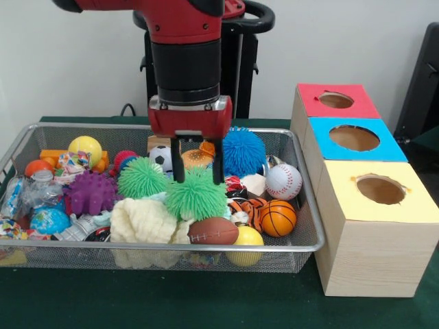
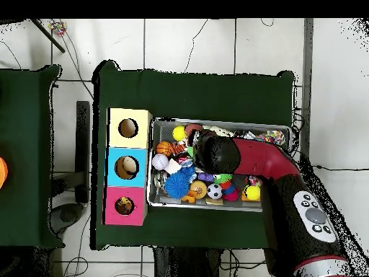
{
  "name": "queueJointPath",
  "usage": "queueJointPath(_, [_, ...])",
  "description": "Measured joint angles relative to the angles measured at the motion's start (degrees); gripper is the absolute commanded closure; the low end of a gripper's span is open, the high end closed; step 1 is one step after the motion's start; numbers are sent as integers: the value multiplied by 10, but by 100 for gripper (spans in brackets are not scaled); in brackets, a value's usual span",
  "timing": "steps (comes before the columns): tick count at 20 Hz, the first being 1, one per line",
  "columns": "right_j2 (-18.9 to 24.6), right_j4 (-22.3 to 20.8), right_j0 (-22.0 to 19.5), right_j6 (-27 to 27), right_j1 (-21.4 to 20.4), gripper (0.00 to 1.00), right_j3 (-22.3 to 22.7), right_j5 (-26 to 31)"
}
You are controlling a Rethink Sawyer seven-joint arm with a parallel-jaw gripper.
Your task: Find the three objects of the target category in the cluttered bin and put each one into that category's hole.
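Note:
My gripper [image 1: 198, 175] hangs open over the middle of the wire bin [image 1: 307, 241]. Its two black fingers [image 1: 178, 171] reach down to the top of a green spiky ball [image 1: 197, 197], one on each side. A second green spiky ball [image 1: 142, 177] lies just left of it, a purple one [image 1: 91, 192] further left, and a blue one [image 1: 243, 152] behind to the right. In the overhead view the arm's wrist [image 2: 210, 153] hides the gripper and the green ball; the blue spiky ball [image 2: 179, 183] shows beside it.
Right of the bin stand three boxes with round holes: red [image 1: 336, 101], blue [image 1: 354, 138], yellow [image 1: 379, 190]. The bin also holds a baseball [image 1: 283, 181], basketball [image 1: 277, 217], football [image 1: 213, 231], soccer ball [image 1: 161, 157], yellow balls [image 1: 85, 147] and a white cloth [image 1: 142, 219].

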Motion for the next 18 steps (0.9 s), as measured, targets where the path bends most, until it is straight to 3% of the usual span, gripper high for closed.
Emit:
queueJointPath(11, [5, -53, -17, 0, 49, 0, -56, 0])
queueJointPath(18, [21, -93, -61, -1, 64, 0, -79, 7])
